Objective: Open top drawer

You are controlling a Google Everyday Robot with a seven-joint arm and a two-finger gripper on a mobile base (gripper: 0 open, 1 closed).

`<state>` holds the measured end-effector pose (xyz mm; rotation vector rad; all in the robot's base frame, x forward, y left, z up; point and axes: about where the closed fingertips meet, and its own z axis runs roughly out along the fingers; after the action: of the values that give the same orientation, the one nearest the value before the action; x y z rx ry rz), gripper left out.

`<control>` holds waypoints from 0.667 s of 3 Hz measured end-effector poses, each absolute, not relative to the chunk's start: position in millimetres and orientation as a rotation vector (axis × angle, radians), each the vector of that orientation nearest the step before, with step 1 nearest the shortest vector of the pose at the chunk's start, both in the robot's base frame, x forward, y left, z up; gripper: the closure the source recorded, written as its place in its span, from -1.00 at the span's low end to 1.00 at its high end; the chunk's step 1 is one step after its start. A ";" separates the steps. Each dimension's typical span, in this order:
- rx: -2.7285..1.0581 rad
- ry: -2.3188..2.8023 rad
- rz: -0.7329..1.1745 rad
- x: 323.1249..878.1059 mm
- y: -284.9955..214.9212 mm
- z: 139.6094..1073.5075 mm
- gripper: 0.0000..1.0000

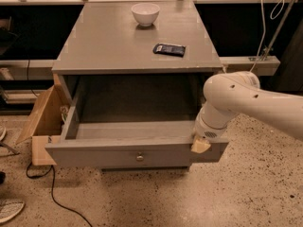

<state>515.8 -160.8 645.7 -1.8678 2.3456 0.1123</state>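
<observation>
Camera view, the only feed I have:

- Top drawer stands open, well out of the grey cabinet. Its long front panel faces me low in frame and its grey inside floor is in view.
- Knob: small, round, metal, at the centre of the drawer front.
- Hand sits at the top edge of the drawer front, near its right end, touching or just over the panel. I only see a tan tip there, so I can't tell whether the hand is open, closed or gripping the edge.
- Arm: white, comes in from the right edge, bends at a fat rounded joint and runs down to the hand.
- Surface of the cabinet carries a white bowl near the back, about centre, and a dark flat packet nearer the front, right of centre. The two are apart.
- A cardboard box leans against the cabinet's left side, just beside the drawer's left corner.
- The speckled floor has a black cable running across it at lower left, and a shoe at the left edge.
</observation>
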 end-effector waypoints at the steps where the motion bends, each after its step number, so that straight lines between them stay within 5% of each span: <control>1: -1.868 2.346 0.112 515.8 -160.8 645.7 -0.77; 2: -1.863 2.338 0.090 519.6 -160.9 663.5 -1.00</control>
<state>519.6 -160.9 663.5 -1.8630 2.3384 0.0895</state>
